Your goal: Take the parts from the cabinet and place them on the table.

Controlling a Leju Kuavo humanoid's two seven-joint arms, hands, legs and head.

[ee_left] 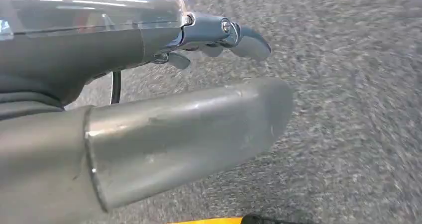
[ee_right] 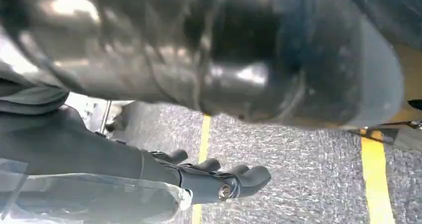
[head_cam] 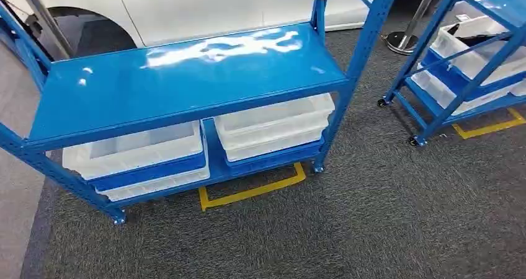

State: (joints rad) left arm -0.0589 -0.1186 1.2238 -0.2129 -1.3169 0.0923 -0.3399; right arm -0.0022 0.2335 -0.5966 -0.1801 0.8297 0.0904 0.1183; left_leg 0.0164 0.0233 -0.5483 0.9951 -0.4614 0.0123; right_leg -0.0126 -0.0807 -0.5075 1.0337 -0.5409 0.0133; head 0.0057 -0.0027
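Two blue racks on the grey carpet (head_cam: pixel 372 217), each parked over yellow tape marks (head_cam: pixel 251 192), presumably so as to stand at fixed, repeatable spots. Nearer rack (head_cam: pixel 186 74): broad top shelf, glossy and bare, probably serving as the table for set-down. Below it, on the lower shelf, white bins (head_cam: pixel 273 127) side by side on blue trays, the left one open-topped and seemingly empty. Second rack (head_cam: pixel 434 105) well apart, at the right edge of the head view, likely the cabinet; more white bins there, stacked flat on the lower shelf. Something dark (head_cam: pixel 481 39) in the upper one, possibly one of the parts, too small to tell. White car (head_cam: pixel 217 6) behind the nearer rack.

Left hand (ee_left: pixel 124 50): hanging low over the carpet, fingers stretched out and apart from the thumb, nothing held. Right hand (ee_right: pixel 199 176): likewise down beside the body above carpet and tape, fingers loosely curved and separate, nothing in them. Arms lowered most likely for walking, out of the way of the racks.

Judged stage: the very start, nothing picked. Next: turn toward the right-hand rack, close in, reach into a bin. Risk: clipping a rack post on approach.
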